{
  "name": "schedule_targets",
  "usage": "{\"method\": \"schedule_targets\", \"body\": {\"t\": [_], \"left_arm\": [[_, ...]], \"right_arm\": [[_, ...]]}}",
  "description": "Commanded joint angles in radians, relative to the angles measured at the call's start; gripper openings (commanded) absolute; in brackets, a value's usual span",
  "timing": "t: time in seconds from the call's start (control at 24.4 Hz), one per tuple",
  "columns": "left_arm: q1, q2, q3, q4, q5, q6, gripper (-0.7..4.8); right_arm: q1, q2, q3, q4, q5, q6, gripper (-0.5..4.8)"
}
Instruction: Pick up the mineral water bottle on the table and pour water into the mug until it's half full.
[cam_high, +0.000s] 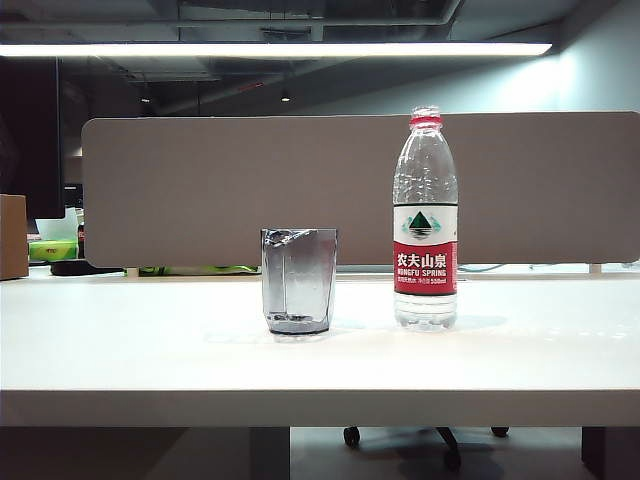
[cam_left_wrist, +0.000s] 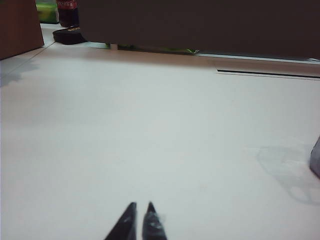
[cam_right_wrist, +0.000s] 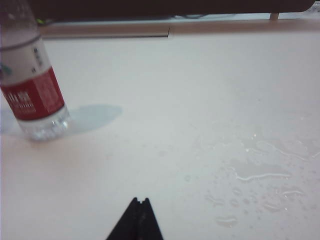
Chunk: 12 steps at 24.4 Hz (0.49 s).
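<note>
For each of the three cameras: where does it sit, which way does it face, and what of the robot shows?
Exterior view: low at the table's front edge, facing the mug and mineral water bottle; no robot visible.
Left wrist view: above the table, looking across it; left end effector nearly shut.
Right wrist view: looking over spilled water; right end effector shut.
Shared: exterior and right wrist views both show the bottle.

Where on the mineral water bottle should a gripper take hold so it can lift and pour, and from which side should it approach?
Probably around the labelled middle of the upright mineral water bottle, where the body is straight. Come in level from its open side, away from the mug. The right gripper, shut and low over the table, seems nearer; the left gripper looks almost shut.
</note>
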Motion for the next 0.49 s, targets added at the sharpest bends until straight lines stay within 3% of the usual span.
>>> {"method": "schedule_targets", "body": {"t": [0.04, 0.12, 0.25, 0.29, 0.37, 0.49], "left_arm": [[-0.002, 0.000, 0.103, 0.097, 0.206, -0.104, 0.22], [-0.002, 0.000, 0.211, 0.061, 0.394, -0.106, 0.22], [-0.002, 0.001, 0.332, -0.086, 0.522, -0.105, 0.21], [-0.002, 0.014, 0.402, -0.197, 0.545, -0.079, 0.22], [-0.002, 0.039, 0.472, -0.300, 0.563, -0.022, 0.22], [-0.002, 0.069, 0.488, -0.320, 0.563, -0.009, 0.22]], "right_arm": [[0.003, -0.002, 0.132, 0.058, 0.008, 0.208, -0.05], [0.003, -0.001, 0.253, 0.021, -0.036, 0.261, -0.05], [0.002, 0.011, 0.371, -0.003, -0.192, 0.256, -0.05], [0.002, 0.036, 0.437, -0.012, -0.297, 0.233, -0.05], [0.002, 0.116, 0.550, -0.083, -0.385, 0.179, -0.05], [0.003, 0.317, 0.663, -0.100, -0.440, 0.102, -0.05]]}}
